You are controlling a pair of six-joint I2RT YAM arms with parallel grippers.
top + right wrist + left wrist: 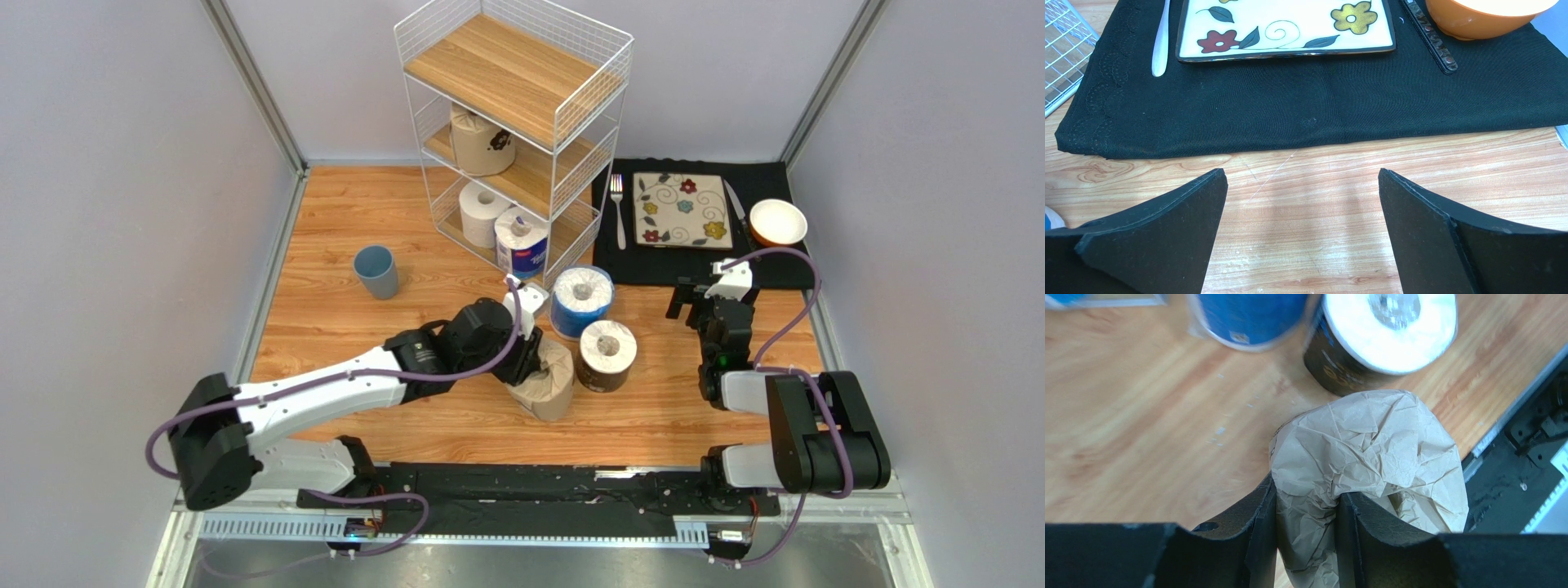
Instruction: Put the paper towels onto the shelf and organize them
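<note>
Paper towels (581, 300): I count six rolls. Three are in the shelf (515, 74), which stands at the middle of the tabletop's far edge. One shelved tan-wrapped roll (482, 139) is on its middle tier. A plain white roll (481, 208) and a blue-labelled white roll (523, 243) are on its bottom tier.

Three are on the tabletop (331, 331) toward the middle. The blue-wrapped roll (1247, 318) and the dark-wrapped roll (1379, 340) stand upright. The second tan-wrapped roll (1370, 459) is just beside the dark one.

My left gripper (1306, 502) is pinched nearly closed on that tan roll's crumpled wrap. My right gripper (1303, 184) is spread wide with nothing in it, over bare wood near the right edge.

One blue cup (377, 271) stands toward the left edge. At the far right corner, one black cloth (650, 263) carries one plate (682, 210), fork (617, 208), knife (734, 202) and bowl (778, 223).
</note>
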